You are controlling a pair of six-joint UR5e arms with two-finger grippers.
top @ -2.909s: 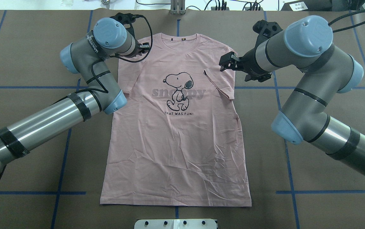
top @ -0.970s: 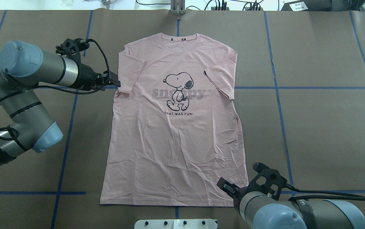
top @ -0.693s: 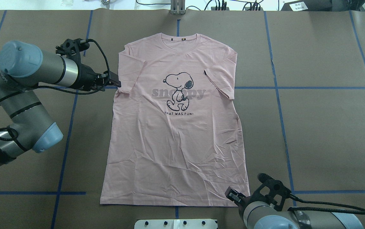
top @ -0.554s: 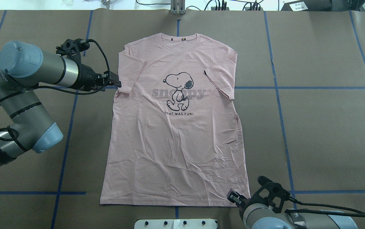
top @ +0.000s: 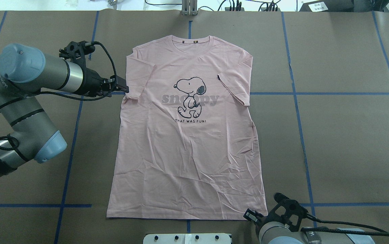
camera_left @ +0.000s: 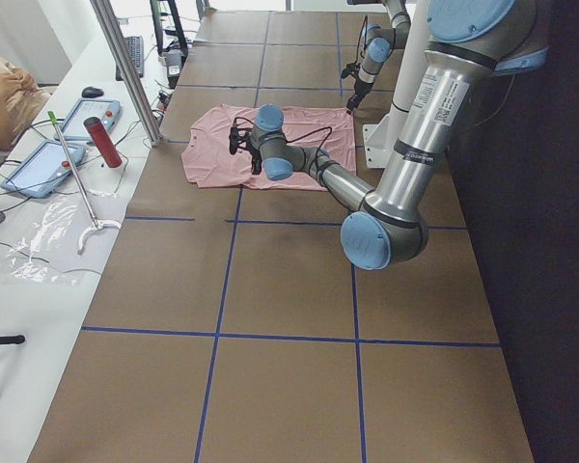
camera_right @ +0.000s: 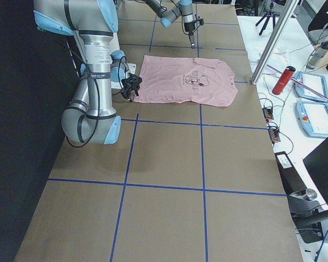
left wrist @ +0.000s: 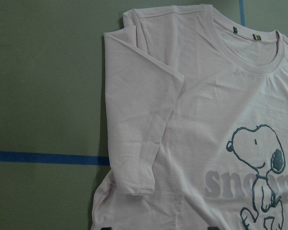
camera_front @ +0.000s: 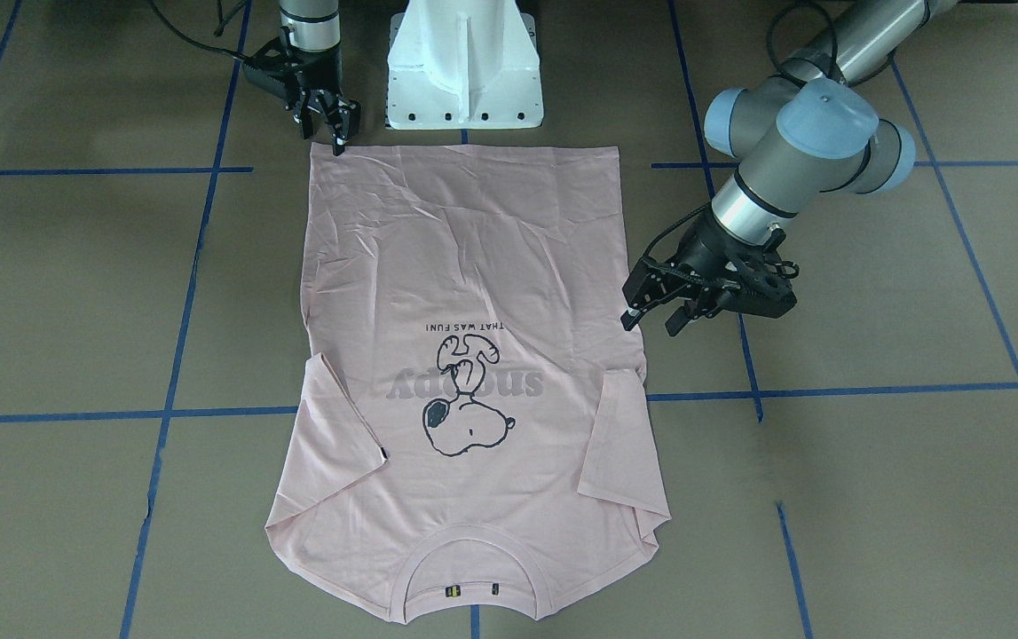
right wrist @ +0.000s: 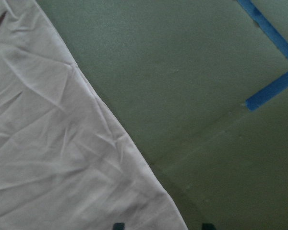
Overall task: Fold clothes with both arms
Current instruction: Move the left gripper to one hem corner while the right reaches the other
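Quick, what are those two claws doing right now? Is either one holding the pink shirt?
Left gripper: open, holding nothing, beside a sleeve of the T-shirt.
Right gripper: open, holding nothing, at a hem corner.

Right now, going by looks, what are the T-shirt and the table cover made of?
T-shirt: thin soft knit, probably cotton, matte pale pink. It lies limp with fine creases, and the neck band is a separate sewn strip.
Table cover: brown matte sheet, probably paper. It shows straight overlapping edges and faint wrinkles, with no gloss.
Blue tape: thin flat strips, likely masking tape.
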